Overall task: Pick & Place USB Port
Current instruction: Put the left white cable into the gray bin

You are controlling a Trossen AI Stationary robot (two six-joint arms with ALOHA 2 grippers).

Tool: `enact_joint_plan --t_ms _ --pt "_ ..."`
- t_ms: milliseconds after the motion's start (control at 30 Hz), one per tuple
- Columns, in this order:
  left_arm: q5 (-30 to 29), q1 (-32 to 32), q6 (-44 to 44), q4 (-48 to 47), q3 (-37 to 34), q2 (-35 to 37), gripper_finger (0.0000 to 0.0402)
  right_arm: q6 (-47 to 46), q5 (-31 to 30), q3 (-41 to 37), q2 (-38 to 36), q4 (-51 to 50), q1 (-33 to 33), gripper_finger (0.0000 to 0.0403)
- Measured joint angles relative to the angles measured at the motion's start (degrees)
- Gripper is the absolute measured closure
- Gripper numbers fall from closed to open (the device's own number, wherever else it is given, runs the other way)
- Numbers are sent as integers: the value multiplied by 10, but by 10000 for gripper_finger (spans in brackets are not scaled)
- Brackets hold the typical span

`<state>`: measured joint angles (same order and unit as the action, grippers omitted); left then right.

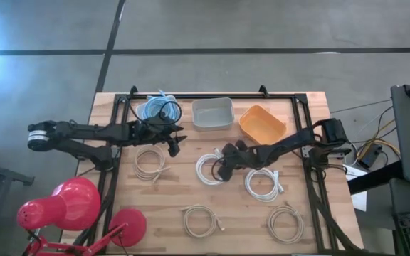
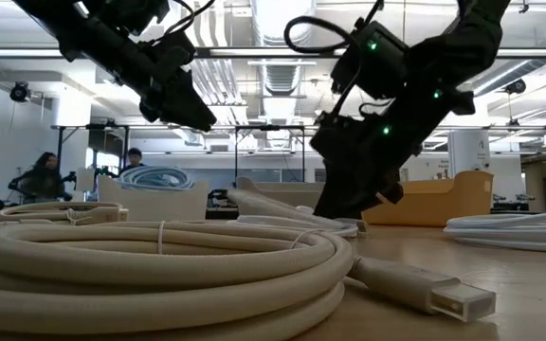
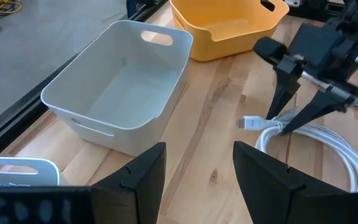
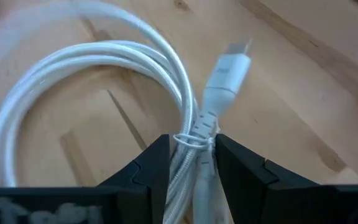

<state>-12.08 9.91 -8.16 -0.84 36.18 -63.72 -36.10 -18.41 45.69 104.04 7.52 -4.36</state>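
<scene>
White coiled USB cable lies on the wooden surface with its tied bundle pinched between the fingers of the right gripper, whose arm reaches low across, while the left gripper hovers spread nearby.

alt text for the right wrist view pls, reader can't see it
The right claw has its two dark fingers closed around a coiled white cable at its tie, lying on the wooden table. The cable's plug sticks out just past the fingers.
</scene>
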Motion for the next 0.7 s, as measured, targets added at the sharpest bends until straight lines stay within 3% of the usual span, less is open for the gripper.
enact_joint_plan --t_ms 333,600,700 --pt "0 0 3 0 0 0 206 56 0 14 37 31 1 306" --pt "0 0 5 0 0 0 206 155 7 38 10 7 0 340" --pt "0 0 5 -1 0 0 206 206 -19 61 -12 -15 1 343"
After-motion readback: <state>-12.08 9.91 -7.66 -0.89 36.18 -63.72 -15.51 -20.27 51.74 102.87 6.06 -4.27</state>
